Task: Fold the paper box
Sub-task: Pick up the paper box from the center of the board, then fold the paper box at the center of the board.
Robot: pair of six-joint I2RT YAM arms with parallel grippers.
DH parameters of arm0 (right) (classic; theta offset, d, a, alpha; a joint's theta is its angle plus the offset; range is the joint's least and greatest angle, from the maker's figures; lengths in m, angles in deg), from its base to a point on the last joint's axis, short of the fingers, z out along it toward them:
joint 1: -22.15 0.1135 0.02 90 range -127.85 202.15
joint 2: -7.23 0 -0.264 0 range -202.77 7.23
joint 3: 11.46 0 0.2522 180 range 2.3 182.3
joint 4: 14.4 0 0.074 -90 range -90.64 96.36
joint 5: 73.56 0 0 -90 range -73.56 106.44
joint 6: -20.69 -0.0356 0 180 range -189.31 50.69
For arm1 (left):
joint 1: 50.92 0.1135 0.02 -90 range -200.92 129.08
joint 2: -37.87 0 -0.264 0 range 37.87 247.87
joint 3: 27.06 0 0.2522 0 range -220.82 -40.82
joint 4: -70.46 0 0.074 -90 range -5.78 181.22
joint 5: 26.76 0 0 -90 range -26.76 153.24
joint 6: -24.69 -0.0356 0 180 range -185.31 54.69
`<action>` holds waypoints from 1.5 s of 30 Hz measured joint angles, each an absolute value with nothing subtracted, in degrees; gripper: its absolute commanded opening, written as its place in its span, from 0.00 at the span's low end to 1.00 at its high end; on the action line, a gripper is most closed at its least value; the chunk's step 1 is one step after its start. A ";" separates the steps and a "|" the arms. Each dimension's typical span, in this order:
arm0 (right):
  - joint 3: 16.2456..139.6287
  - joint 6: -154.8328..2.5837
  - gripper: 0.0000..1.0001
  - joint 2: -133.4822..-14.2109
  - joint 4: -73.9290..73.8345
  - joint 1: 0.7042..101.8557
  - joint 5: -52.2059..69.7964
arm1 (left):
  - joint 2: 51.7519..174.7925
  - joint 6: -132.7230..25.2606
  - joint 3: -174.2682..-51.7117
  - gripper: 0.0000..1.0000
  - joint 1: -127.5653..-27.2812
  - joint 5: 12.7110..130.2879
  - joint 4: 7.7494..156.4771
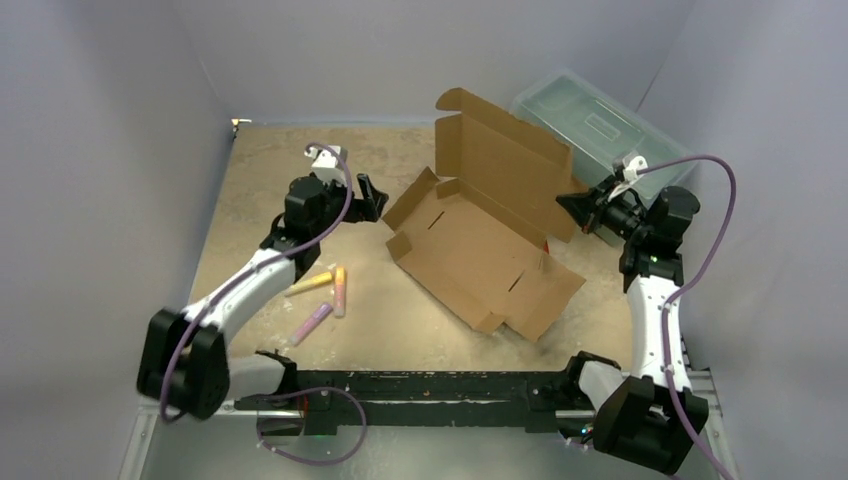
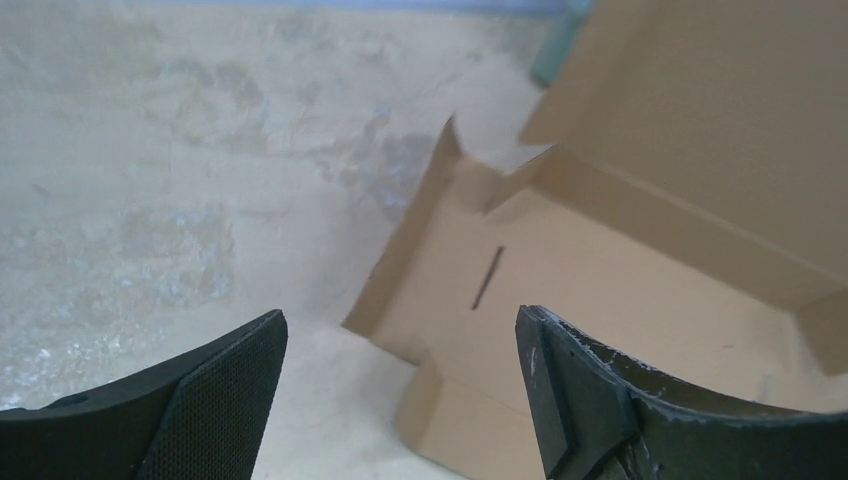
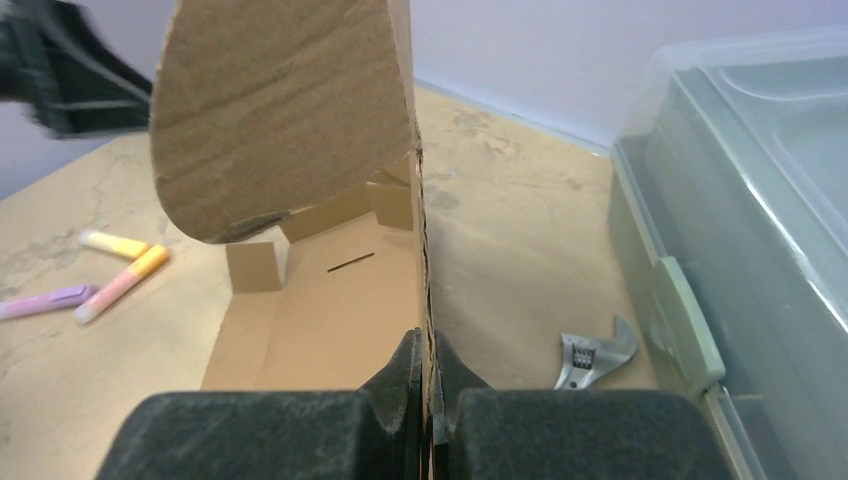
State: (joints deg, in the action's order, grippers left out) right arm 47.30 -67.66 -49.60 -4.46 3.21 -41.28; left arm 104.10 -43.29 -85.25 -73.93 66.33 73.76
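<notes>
Right gripper [image 3: 428,352]: I saw it pinched shut on the paper box [image 1: 470,250], at its upright panel.
Left gripper [image 2: 400,335]: stood wide, empty, near the left flap.
Box place: lay mid-table [image 1: 260,180].
Risk: thin one-sided pinch could tear or drag it.

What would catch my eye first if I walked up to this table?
The half-folded brown paper box in the middle of the table, its back panel standing upright. The right hand is pinched shut on that panel's edge, while the left hand hovers open beside the box's left side. A translucent toolbox sits at the far right, coloured markers at the near left.
</notes>
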 measured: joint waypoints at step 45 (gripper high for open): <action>47.19 -96.62 0.00 -49.93 -41.13 2.16 -49.76 | 107.49 -51.05 -68.09 0.14 -76.70 74.29 44.84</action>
